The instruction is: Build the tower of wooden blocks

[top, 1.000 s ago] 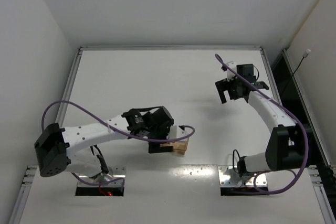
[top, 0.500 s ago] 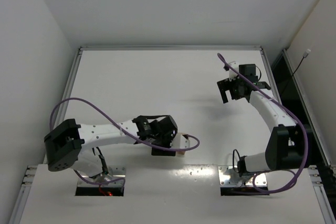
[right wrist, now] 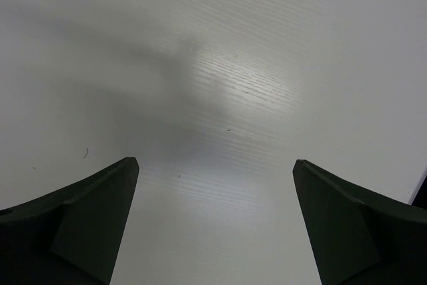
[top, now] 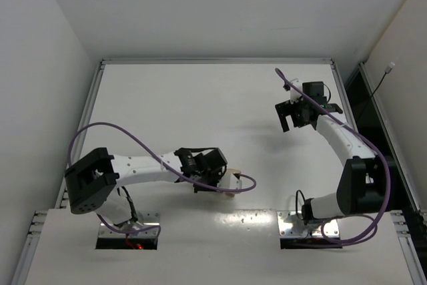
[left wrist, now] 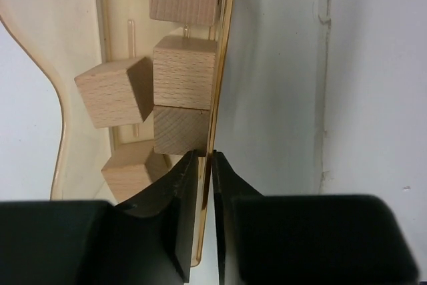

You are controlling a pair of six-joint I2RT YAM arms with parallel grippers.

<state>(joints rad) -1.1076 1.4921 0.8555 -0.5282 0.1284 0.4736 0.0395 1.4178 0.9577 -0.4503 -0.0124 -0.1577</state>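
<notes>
Several loose light wooden cubes [left wrist: 183, 71] lie inside a pale translucent tan box [left wrist: 73, 38]; no stacked wood block tower is in view. My left gripper [left wrist: 205, 156] is shut on the box's thin right wall, one finger inside against a cube [left wrist: 179, 130] and the other outside. In the top view the left gripper [top: 215, 179] sits low near the table's front edge, mostly covering the box [top: 231, 182]. My right gripper [top: 297, 115] hangs open over bare table at the right, with nothing between its fingers [right wrist: 100, 211].
The white table [top: 200, 105] is ringed by a raised metal rim [top: 213, 61] and white walls. A purple cable [top: 243, 183] from the left arm loops beside the box. Both arm bases sit at the near edge.
The left gripper's jaws closed from wide open onto the box wall, and the left arm swung lower and nearer the front edge. The right arm barely moved.
</notes>
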